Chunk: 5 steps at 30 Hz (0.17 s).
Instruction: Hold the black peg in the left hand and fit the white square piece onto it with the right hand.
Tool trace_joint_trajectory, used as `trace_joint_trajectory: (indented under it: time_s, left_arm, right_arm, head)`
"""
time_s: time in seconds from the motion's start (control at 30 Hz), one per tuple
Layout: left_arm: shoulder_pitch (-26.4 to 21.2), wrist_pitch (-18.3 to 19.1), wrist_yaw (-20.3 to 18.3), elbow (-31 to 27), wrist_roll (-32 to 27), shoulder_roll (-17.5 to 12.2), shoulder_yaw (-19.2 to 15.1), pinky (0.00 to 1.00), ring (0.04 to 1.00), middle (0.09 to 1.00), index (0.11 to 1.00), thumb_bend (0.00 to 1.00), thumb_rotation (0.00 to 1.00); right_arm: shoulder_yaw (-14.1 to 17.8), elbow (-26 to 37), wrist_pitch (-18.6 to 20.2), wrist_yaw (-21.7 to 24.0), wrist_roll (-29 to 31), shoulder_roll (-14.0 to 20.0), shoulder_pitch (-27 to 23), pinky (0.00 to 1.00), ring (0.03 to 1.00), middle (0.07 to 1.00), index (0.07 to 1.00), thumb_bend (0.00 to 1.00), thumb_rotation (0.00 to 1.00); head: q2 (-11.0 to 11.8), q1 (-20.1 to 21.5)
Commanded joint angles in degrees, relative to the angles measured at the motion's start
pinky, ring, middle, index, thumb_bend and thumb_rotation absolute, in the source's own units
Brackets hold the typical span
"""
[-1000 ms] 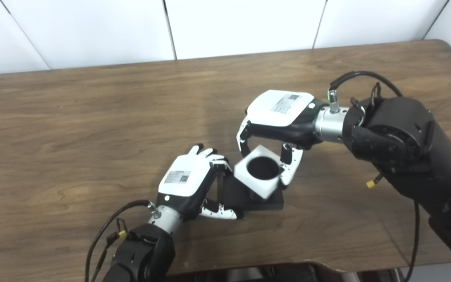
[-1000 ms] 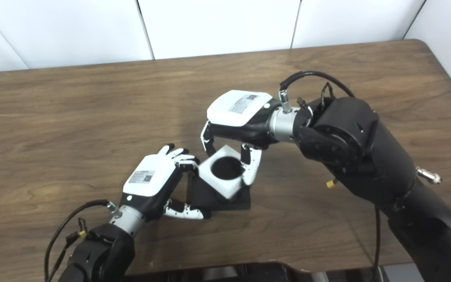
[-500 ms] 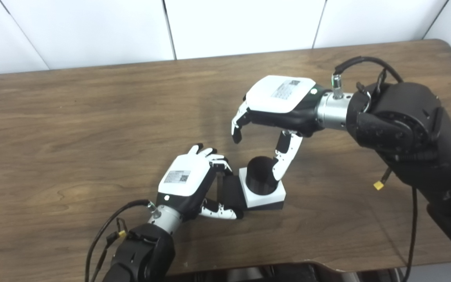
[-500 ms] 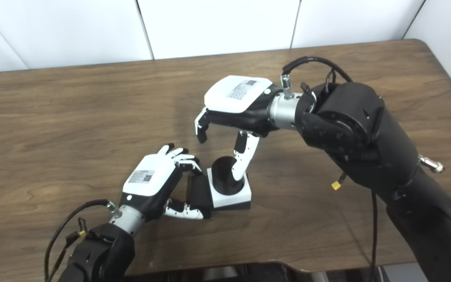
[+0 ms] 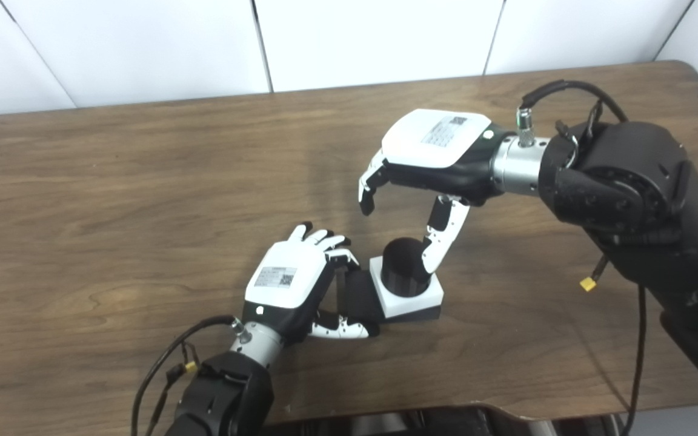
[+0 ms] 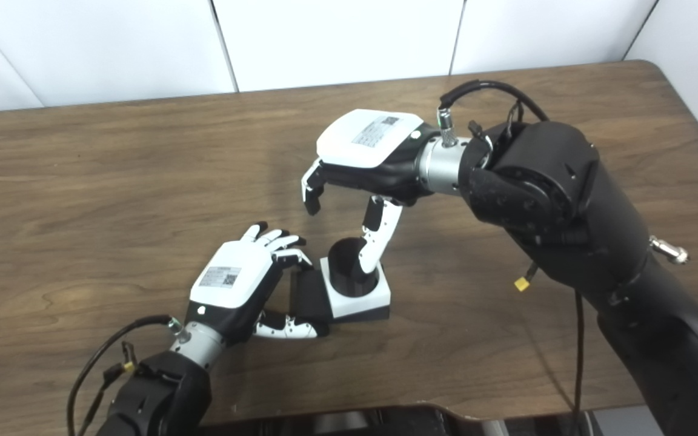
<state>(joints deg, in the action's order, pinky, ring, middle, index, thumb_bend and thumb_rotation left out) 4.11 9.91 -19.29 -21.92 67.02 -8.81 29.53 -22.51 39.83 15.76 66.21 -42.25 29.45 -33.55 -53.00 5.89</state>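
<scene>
1. Peg base first, on the left: the left hand [image 5: 291, 281] lay low on the wooden table [image 5: 113, 200], fingers and thumb curled round the left edge of the flat black base [image 5: 358, 295], gripping it against the tabletop.

2. Black peg [image 5: 403, 265] stood upright from that base, a short dark cylinder just right of the left hand's fingertips [image 5: 349, 259].

3. White square piece [image 5: 412, 297] sat down over the peg, flat on the base, its square rim showing all round the peg's foot; the peg's top rose above it.

4. Up and to the right, the right hand [image 5: 412, 181] hung above the assembly, spread wide and holding nothing. Its fingers [image 5: 368, 191] curled down in the air, clear of the piece.

5. Right thumb [image 5: 440, 239] pointed down beside the peg's right side; whether it touched the peg could not be told from either view.

6. Farthest right, the right forearm [image 5: 628, 200] ran off toward the bottom corner, with a black cable [image 5: 558, 91] looping over its wrist.
</scene>
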Motion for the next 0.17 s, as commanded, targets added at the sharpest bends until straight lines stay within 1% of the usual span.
trace_joint_trajectory:
  time_s: [0.0, 0.03, 0.07, 0.13]
  left_arm:
    - [0.04, 0.47, 1.06, 1.53, 2.11, -0.19, -1.19, 0.99, 0.916, 0.886, 0.827, 0.89, 0.51]
    - [0.05, 0.76, 1.04, 1.57, 1.3, 0.12, -1.74, 0.99, 0.919, 0.893, 0.835, 0.92, 0.52]
    - [0.01, 1.71, -0.07, 1.29, -0.91, 0.75, -2.89, 1.0, 0.924, 0.904, 0.847, 0.96, 0.51]
    - [-0.27, 4.04, -3.38, 0.32, -6.44, 1.92, -5.57, 1.0, 0.939, 0.927, 0.876, 0.99, 0.46]
  right_arm:
    - [1.23, 0.88, 0.11, 0.23, -0.49, 0.91, -2.42, 0.87, 0.83, 0.763, 0.673, 1.0, 0.47]
    - [1.31, 0.78, 0.09, 0.01, -0.51, 0.82, -2.3, 0.87, 0.83, 0.762, 0.671, 1.0, 0.47]
    - [1.32, 0.61, 0.06, -0.24, -0.59, 0.66, -2.2, 0.87, 0.829, 0.761, 0.668, 1.0, 0.47]
    - [1.26, 0.22, -0.19, -0.72, -0.79, 0.37, -2.06, 0.88, 0.825, 0.758, 0.666, 1.0, 0.47]
  head:
    - [-0.08, 0.06]
    - [-0.06, -0.41]
    - [0.0, -0.78]
    - [-0.11, -1.0]
